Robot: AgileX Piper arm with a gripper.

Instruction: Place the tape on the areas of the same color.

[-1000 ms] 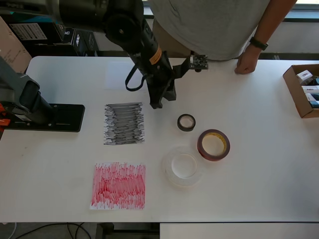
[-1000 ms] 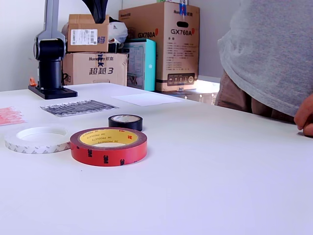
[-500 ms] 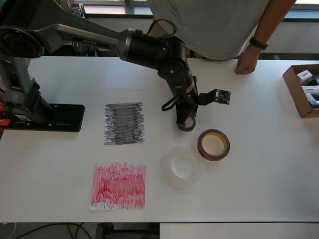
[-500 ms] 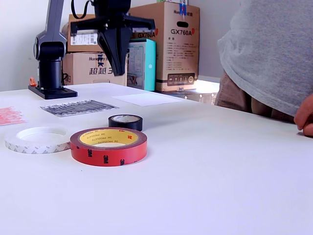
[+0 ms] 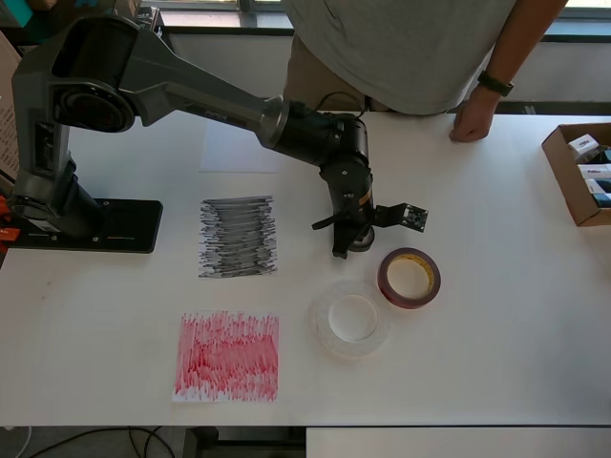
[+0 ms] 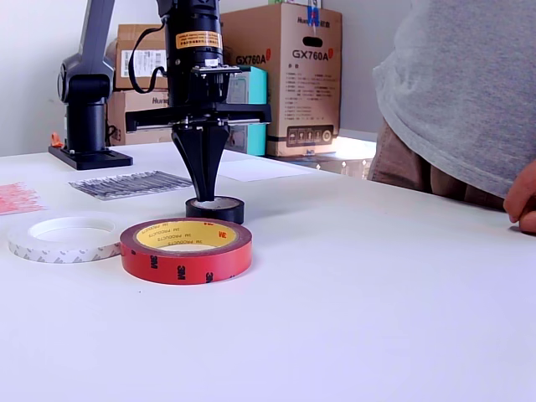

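In the overhead view, going left to right from the claw [image 5: 349,244]: well off to its left lies the black patch [image 5: 238,237], with the red patch [image 5: 227,356] further down on that side and the faint white patch [image 5: 236,145] up beyond the arm; just below the claw sits the clear roll [image 5: 351,323], and just to the claw's lower right the red roll [image 5: 410,278]. The black roll [image 6: 215,208] is directly under the claw, hidden by it from above but plain in the exterior view. Half a second ago the claw hung clear above that roll; now it has dropped so its tips [image 6: 206,198] reach into or onto the roll's core. The fingers look drawn close together, yet whether they have clenched on the roll's wall I cannot tell. My reading is that the pick of the black roll is just starting; no roll is on its patch yet, so the task is barely begun, and a carry leftward to the black patch would follow
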